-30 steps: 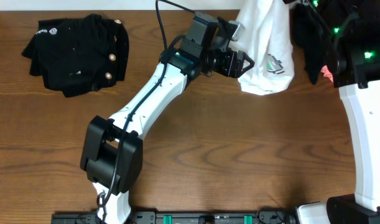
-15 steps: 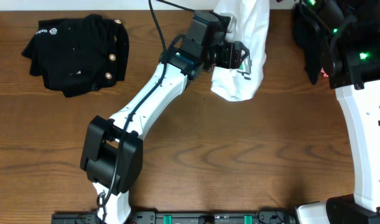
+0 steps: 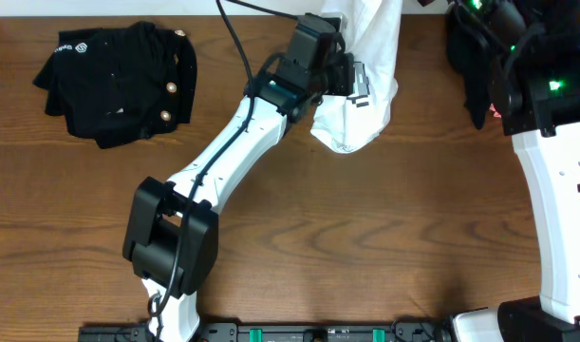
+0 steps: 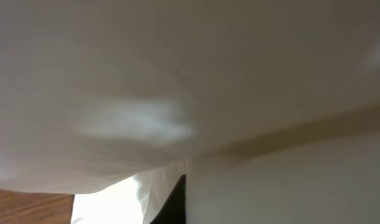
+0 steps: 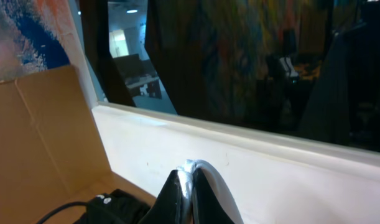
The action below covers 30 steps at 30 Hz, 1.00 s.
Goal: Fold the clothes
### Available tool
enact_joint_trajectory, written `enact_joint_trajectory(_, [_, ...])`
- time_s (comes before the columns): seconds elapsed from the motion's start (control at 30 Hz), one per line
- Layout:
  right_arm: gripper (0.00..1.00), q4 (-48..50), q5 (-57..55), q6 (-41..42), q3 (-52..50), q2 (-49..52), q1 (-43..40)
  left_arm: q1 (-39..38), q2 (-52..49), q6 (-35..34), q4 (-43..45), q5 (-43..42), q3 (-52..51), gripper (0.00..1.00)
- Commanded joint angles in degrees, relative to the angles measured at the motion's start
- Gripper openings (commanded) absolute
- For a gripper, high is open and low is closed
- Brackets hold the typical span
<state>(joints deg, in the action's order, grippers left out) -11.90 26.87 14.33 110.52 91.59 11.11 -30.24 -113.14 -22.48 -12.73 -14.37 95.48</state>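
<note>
Left gripper (image 3: 358, 83) clamps a fold of the white T-shirt (image 3: 350, 127).

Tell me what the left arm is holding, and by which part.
The white T-shirt: the left fingers are shut on bunched cloth partway up it, above its drooping lower end.

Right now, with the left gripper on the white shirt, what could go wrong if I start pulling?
1. Cloth of the white T-shirt fills the left wrist view, so you cannot check what the left gripper is pinching; it may be several layers.
2. The shirt hangs bunched, so pulling could twist it rather than spread it.
3. The black garment sits right beside the right arm; a sweep there may drag it.
</note>
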Motion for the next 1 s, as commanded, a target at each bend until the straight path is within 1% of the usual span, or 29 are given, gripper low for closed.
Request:
enact_joint_trajectory(0.0, [0.02,-0.98,0.81,0.07,0.83,-0.31,-0.42,1.88,0.48,1.79,-0.07,2.25,0.31,0.06])
enact_joint_trajectory(0.17, [0.02,-5.33,0.26,-4.92,0.83,-0.42,-1.84,5.88,2.49,2.69,-0.94,2.27,0.33,0.06])
enact_joint_trajectory(0.33, [0.01,-10.27,-2.80,-11.56,0.83,-0.50,-5.14,11.74,8.09,4.90,-1.75,3.08,0.33,0.06])
enact_joint_trajectory(0.47, [0.01,-9.35,-0.33,-19.89,0.81,-0.50,-8.11,15.85,13.99,5.99,-0.98,6.34,0.44,0.06])
enact_joint_trajectory(0.53, [0.01,-7.50,0.81,-21.90,0.81,-0.50,-9.38,17.29,16.83,7.30,0.11,6.54,0.44,0.06])
enact_joint_trajectory(0.63, [0.01,-3.98,1.14,-23.23,0.81,-0.52,-11.32,19.23,21.79,7.89,2.32,6.56,0.44,0.05])
enact_joint_trajectory(0.73, [0.01,-1.07,4.11,-23.21,0.83,-0.90,-13.33,20.41,26.45,7.89,3.45,6.56,0.44,0.06])
enact_joint_trajectory(0.83, [0.01,-0.55,6.10,-23.17,0.83,-1.68,-14.58,20.90,31.28,8.13,3.43,6.54,0.44,0.06])
enact_joint_trajectory(0.97, [0.01,-0.94,5.92,-23.26,0.83,-3.96,-15.08,20.90,37.09,8.96,3.39,6.51,0.44,0.06])
